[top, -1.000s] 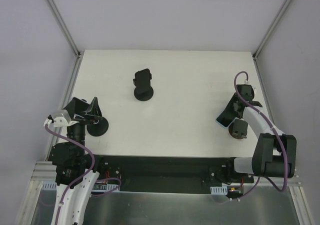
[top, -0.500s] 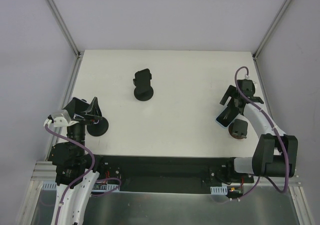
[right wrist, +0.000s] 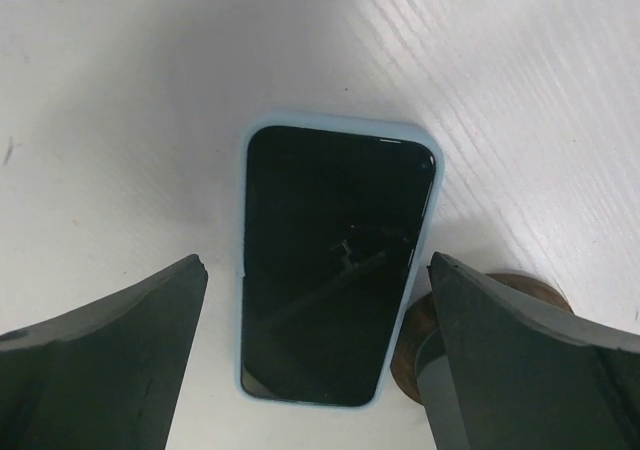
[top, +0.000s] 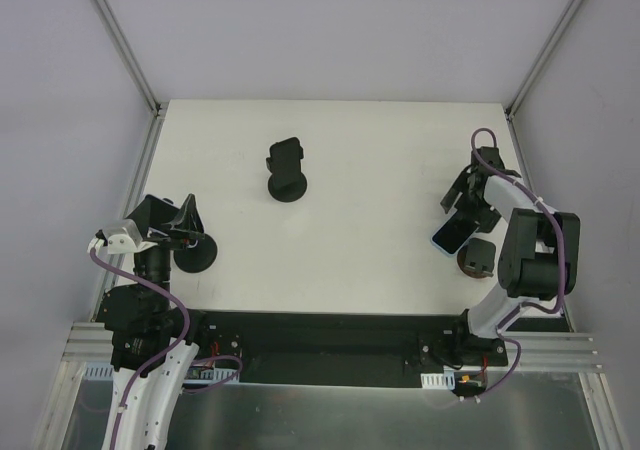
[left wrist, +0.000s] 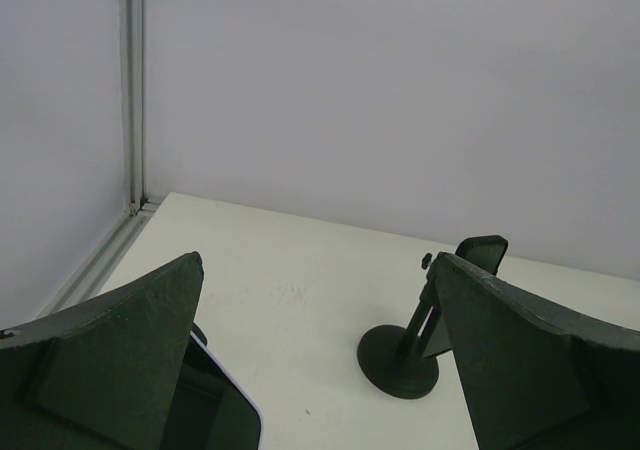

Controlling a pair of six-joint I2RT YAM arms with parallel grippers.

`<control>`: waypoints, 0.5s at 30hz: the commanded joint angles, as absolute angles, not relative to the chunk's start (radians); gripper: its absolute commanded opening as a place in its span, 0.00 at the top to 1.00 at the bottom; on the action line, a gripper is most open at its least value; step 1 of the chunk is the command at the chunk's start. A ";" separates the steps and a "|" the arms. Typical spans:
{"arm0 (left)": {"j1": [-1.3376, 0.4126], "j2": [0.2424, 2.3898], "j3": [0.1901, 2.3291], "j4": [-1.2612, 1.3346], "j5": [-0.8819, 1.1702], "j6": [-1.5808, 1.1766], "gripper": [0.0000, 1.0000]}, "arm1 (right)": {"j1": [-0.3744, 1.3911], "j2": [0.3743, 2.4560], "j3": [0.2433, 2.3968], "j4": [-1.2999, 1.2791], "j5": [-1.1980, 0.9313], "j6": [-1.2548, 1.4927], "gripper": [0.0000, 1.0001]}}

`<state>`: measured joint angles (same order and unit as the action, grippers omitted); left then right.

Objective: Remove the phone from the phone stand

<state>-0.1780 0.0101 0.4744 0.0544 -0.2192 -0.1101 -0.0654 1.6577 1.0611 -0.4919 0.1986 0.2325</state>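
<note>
Phone [top: 452, 234] first, so you know where it is: off any stand, screen up on the table [top: 380, 160], far R side, near edge.

Now big to small. You've got a white table w/ grey walls round it. Your R arm [top: 530, 255] folds back over the R edge; your L arm [top: 140, 305] sits at the near-L corner.

R gripper [top: 462, 202] hangs right above the phone, jaws spread wide, nothing between them. In the R wrist view the phone lies between the two fingers and touches neither.

L gripper [left wrist: 318, 260] is near the L edge, jaws also spread wide, holding nothing.

You can see 3 stands. A black stand [top: 287, 170] is upright mid-table toward the back, well apart from both arms. A second black stand [top: 197, 255] is a round base just beside the L gripper. The brown-base stand [top: 477, 257] sits just beside the phone's near-R corner; can't tell if they touch.

The phone has a light-blue case and a dark screen. Low in the L wrist view there's a dark slab [left wrist: 225, 415] w/ a pale rim; can't tell what it is.
</note>
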 commanded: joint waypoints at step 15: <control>-0.192 -0.060 0.469 0.078 -0.213 -0.086 0.01 | -0.095 1.786 1.060 -0.451 0.009 0.149 0.24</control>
<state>-0.1844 0.0101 0.4740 0.0544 -0.2184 -0.1070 -0.1028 1.7397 1.0607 -0.4911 0.1265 0.1886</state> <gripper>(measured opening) 0.992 0.832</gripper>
